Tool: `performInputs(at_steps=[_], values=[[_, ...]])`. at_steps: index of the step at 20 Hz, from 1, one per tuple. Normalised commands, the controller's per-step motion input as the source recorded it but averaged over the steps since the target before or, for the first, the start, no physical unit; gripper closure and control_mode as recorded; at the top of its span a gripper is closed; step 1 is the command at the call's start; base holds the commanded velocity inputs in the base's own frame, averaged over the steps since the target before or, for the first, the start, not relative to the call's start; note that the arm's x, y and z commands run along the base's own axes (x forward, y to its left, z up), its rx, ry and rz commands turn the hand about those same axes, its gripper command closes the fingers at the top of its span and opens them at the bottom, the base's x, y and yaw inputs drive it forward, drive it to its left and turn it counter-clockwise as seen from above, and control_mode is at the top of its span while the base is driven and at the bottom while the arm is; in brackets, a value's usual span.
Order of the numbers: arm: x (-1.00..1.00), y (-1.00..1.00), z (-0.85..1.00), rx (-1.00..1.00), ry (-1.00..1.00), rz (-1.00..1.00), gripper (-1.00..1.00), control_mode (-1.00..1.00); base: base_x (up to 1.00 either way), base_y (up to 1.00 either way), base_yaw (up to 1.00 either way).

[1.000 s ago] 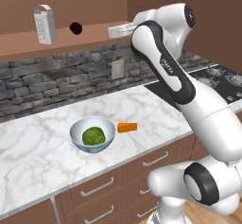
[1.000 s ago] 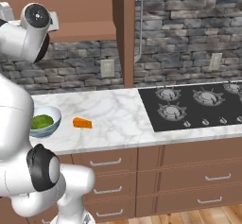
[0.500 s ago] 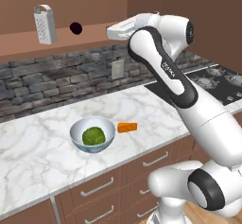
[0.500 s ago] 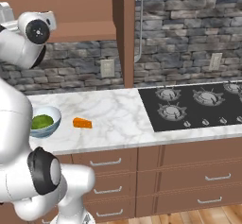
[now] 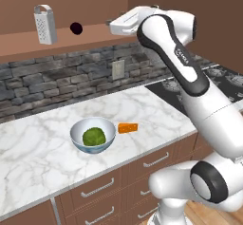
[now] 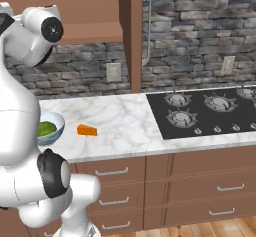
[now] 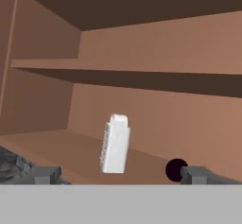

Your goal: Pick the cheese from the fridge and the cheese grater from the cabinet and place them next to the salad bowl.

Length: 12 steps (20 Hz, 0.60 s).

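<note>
The silvery cheese grater (image 5: 44,24) stands upright on the brown cabinet's shelf ledge (image 5: 57,41); the hand view shows the grater (image 7: 115,144) ahead, well beyond my fingertips. My gripper (image 5: 113,26) is raised at shelf height, to the right of the grater, and is open with nothing between its fingers (image 7: 45,175). The orange cheese wedge (image 5: 127,127) lies on the marble counter just right of the pale salad bowl (image 5: 93,135) with its green ball. Cheese (image 6: 87,130) and bowl (image 6: 50,128) also appear in the right base view.
A small dark ball (image 5: 76,28) sits on the ledge between the grater and my gripper, also ball (image 7: 176,169) in the hand view. A black cooktop (image 6: 210,111) lies right on the counter. A wall socket (image 5: 117,69) is on the stone backsplash. Drawers (image 5: 99,191) are below.
My arm has shifted a little to the right, bringing the hand no closer to the dark ball and the grater. Cheese and bowl have stayed in place.
</note>
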Motion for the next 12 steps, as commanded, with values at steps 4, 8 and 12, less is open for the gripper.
performInputs(at_steps=[4, 8, 12], values=[[0.00, 0.00, 0.00, 0.00, 0.00, 0.00, -1.00, -1.00, 0.00, 0.00, 0.00], [0.03, 0.18, 0.00, 0.01, 0.07, 0.00, -1.00, -1.00, 0.00, 0.00, 0.00], [0.00, 0.44, 0.00, 0.00, 0.14, 0.00, -1.00, -1.00, 0.00, 0.00, 0.00]])
